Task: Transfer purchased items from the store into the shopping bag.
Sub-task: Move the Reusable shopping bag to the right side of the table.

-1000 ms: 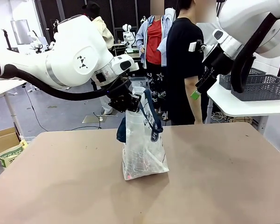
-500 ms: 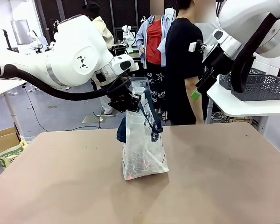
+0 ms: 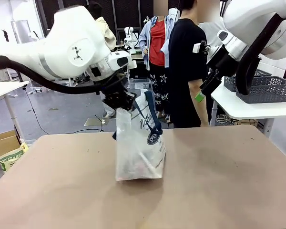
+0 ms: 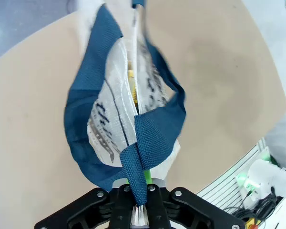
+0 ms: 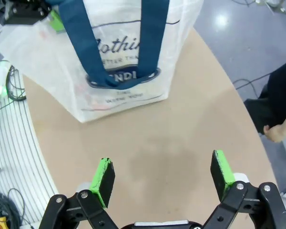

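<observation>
White glossy arms [image 3: 71,52]; black cable hoses; black tool [image 5: 162,176], green pads [image 5: 104,175]; person's black tee [image 3: 188,47].

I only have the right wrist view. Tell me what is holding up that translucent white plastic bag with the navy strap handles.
Observer: The left gripper is shut on one navy strap handle, pinched between its green pads, as the left wrist view shows.
Operator: Report the bag's mouth.
Observer: From above, the mouth of the translucent white plastic bag is squeezed to a narrow slit. Something yellowish shows inside, too hidden to name.
Operator: Give me my own gripper's position.
Observer: In the front view the right gripper, open, hangs high up to the bag's right, near a person in a black shirt, well clear of the bag.
</observation>
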You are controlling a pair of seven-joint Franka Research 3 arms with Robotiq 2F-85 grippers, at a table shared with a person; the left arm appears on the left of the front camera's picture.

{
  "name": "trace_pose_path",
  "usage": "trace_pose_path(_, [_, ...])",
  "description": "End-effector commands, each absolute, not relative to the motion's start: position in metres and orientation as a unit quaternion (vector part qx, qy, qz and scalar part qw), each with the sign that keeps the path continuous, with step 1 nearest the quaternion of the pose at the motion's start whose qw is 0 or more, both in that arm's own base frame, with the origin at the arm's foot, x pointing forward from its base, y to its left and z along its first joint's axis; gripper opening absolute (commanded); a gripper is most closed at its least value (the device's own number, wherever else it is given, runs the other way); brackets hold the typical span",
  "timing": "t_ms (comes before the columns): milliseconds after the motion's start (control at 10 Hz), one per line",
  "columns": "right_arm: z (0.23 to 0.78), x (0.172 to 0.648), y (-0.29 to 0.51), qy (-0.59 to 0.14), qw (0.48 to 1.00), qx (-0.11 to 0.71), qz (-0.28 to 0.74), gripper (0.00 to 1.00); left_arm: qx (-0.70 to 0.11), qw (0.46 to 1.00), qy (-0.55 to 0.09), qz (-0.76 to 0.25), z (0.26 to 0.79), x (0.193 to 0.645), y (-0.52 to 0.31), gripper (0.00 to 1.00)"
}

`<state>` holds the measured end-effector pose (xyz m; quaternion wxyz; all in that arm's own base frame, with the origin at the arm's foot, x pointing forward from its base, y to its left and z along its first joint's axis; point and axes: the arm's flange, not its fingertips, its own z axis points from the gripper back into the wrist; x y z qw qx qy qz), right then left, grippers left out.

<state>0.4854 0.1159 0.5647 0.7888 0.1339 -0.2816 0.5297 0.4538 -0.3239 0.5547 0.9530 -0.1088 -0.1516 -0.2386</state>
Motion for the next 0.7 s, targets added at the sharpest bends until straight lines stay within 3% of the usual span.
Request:
trace_pose_path(0, [0.567, 0.484, 0.118, -0.271, 0.795, 0.133, 0.527, 1.00, -0.038, 0.958, -0.175, -0.225, 0.594, 0.458, -0.297, 0.00])
trace_pose_path(600, [0.567, 0.484, 0.118, -0.271, 0.795, 0.133, 0.527, 1.00, 0.039, 0.962, -0.204, -0.179, 0.597, 0.444, -0.149, 0.00])
